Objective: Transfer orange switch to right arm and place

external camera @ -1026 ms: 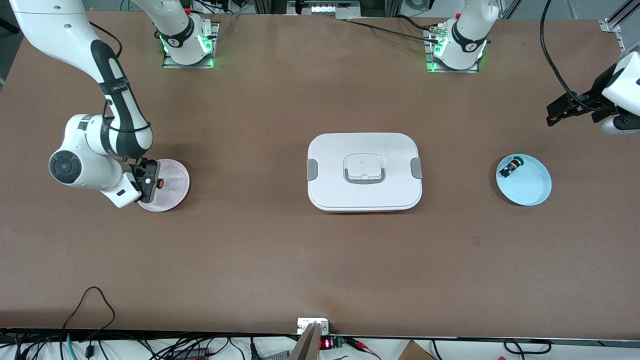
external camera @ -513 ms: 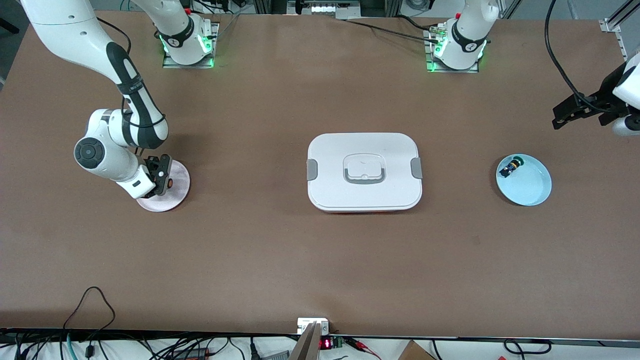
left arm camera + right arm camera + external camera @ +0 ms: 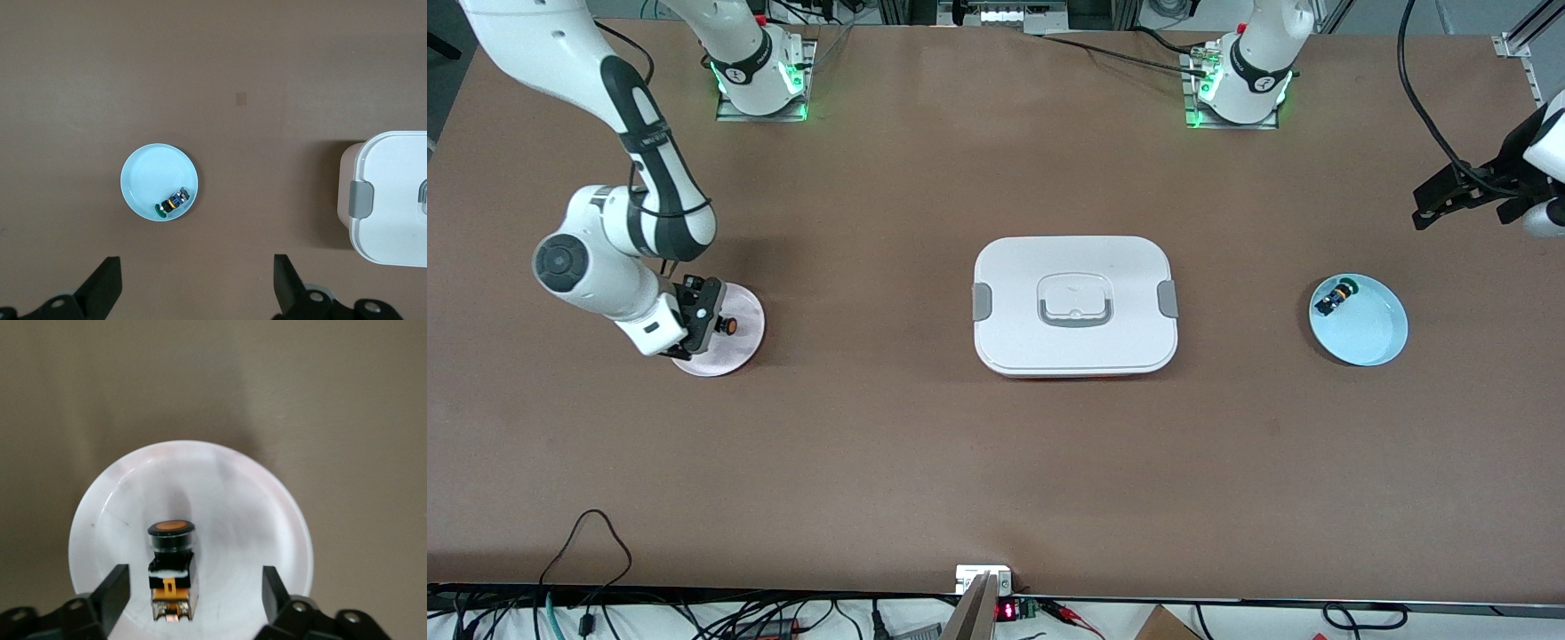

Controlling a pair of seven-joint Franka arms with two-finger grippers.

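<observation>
Your orange switch (image 3: 171,572) lies flat on the pink plate (image 3: 267,513), cap end away from the right gripper (image 3: 193,597), whose jaws are spread astride it; the left gripper (image 3: 197,287) hangs spread.

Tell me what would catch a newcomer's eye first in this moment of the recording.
Probably the big white lidded box in the middle of the table. Next, the right gripper open over the pink plate at the right arm's end, the orange switch lying on the plate between its fingers. At the left arm's end, a blue plate holds a green-capped switch, while the left gripper waits open above the table.
</observation>
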